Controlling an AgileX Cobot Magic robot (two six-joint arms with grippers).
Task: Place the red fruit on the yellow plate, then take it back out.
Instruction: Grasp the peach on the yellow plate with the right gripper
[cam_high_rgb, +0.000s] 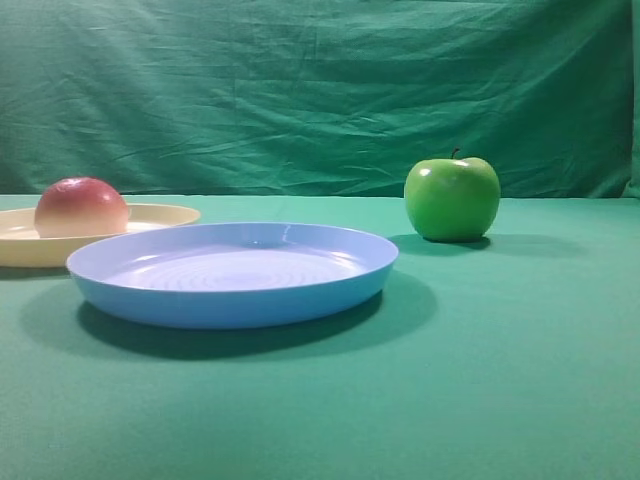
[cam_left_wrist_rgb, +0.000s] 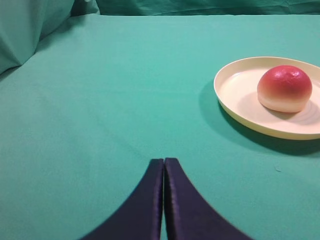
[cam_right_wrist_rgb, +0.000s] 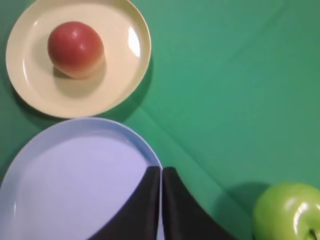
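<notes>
The red fruit (cam_high_rgb: 81, 207) rests on the yellow plate (cam_high_rgb: 170, 215) at the far left of the table. In the left wrist view the red fruit (cam_left_wrist_rgb: 284, 88) sits in the yellow plate (cam_left_wrist_rgb: 235, 95) up and to the right, well away from my left gripper (cam_left_wrist_rgb: 164, 161), which is shut and holds nothing. From above, the right wrist view has the red fruit (cam_right_wrist_rgb: 75, 49) on the yellow plate (cam_right_wrist_rgb: 120, 75) at top left. My right gripper (cam_right_wrist_rgb: 161, 169) is shut with nothing in it, above the blue plate's rim. Neither gripper appears in the exterior high view.
A light blue plate (cam_high_rgb: 330, 285) lies in the middle foreground, its rim (cam_right_wrist_rgb: 30, 150) next to the yellow plate. A glossy green apple (cam_high_rgb: 452, 197) stands at the right, seen again as the green apple (cam_right_wrist_rgb: 287, 212) at the right gripper's lower right. Green cloth covers table and backdrop.
</notes>
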